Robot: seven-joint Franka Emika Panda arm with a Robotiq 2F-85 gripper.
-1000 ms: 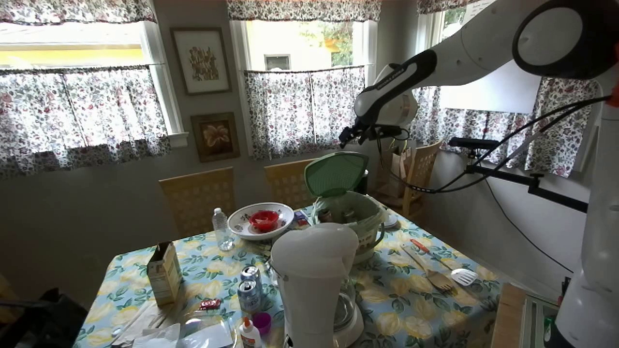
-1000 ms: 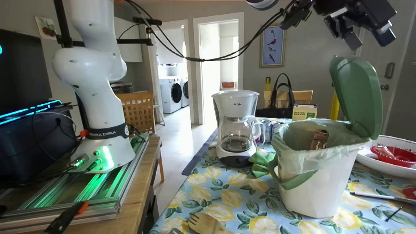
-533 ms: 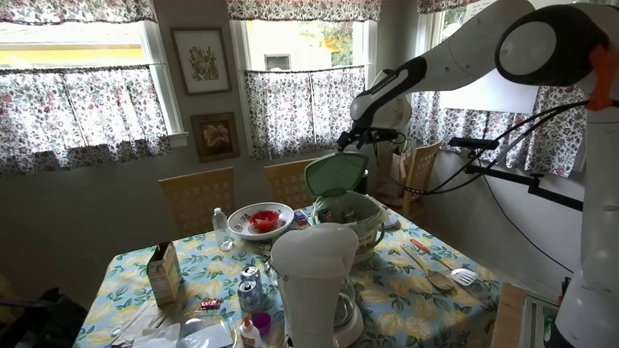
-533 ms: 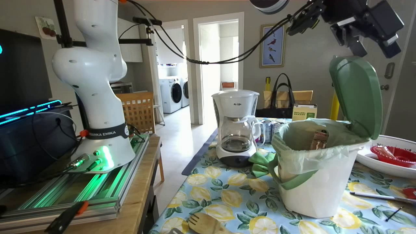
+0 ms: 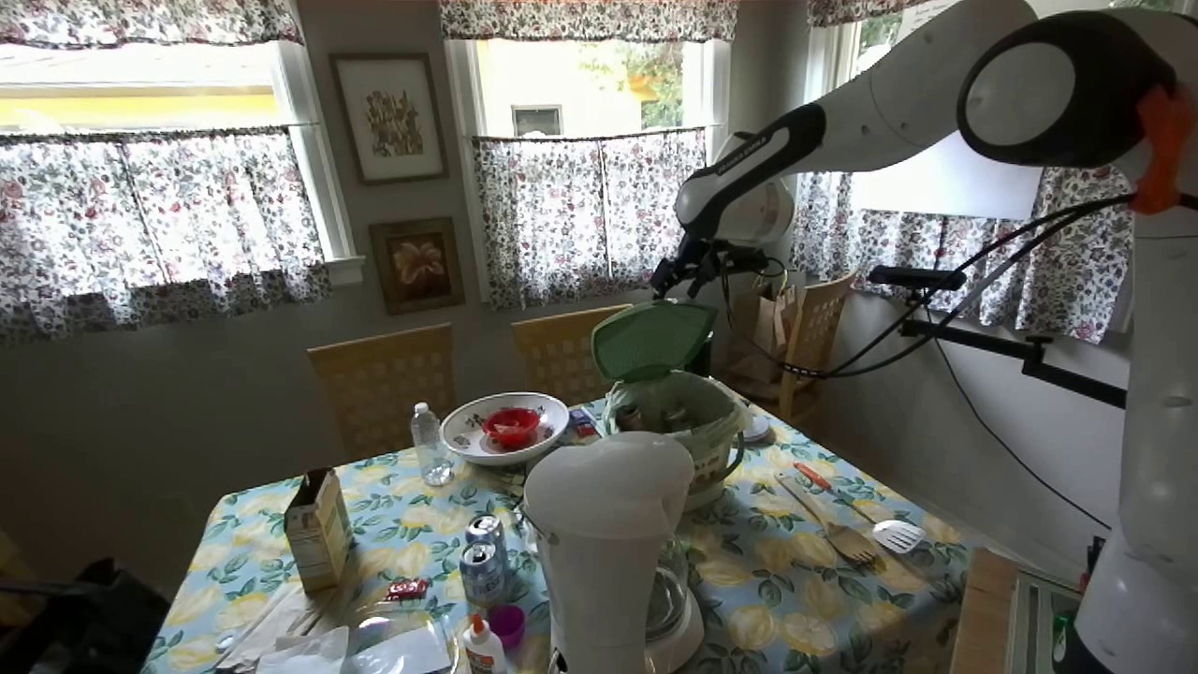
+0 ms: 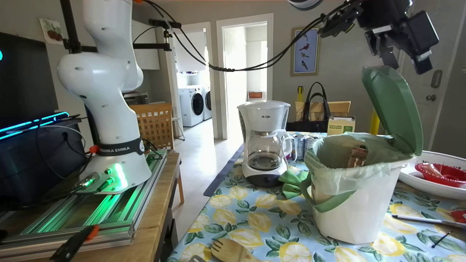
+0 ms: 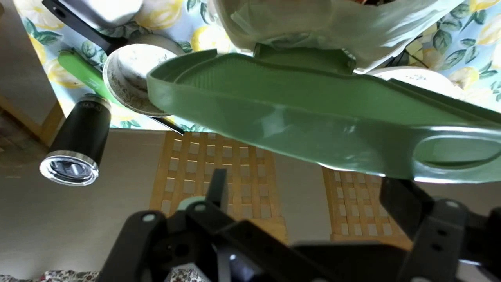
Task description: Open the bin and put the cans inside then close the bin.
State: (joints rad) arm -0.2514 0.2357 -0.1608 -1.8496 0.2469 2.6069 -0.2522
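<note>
The bin (image 6: 356,214) is a white pail with a pale liner and a green hinged lid (image 6: 395,105). It stands on the table with the lid (image 5: 652,342) up and leaning back. In both exterior views my gripper (image 6: 406,63) is at the lid's top edge, and one finger seems to touch it. In the wrist view my gripper (image 7: 308,183) is open with nothing between the fingers; the right fingertip meets the lid's rim (image 7: 293,113). Two silvery-blue cans (image 5: 482,571) stand on the table beyond the coffee maker. Dark items (image 5: 674,417) lie inside the liner.
A white coffee maker (image 6: 264,112) stands near the bin. A white bowl (image 5: 459,445) with a red dish (image 5: 511,427) and a clear bottle (image 5: 430,447) stand at the table's far side. A black tumbler (image 7: 82,133) and a small pan (image 7: 129,74) are behind the lid.
My gripper has lowered to the lid's top edge and shifted over it. The lid has tipped slightly toward the bin's opening. The cans have not moved.
</note>
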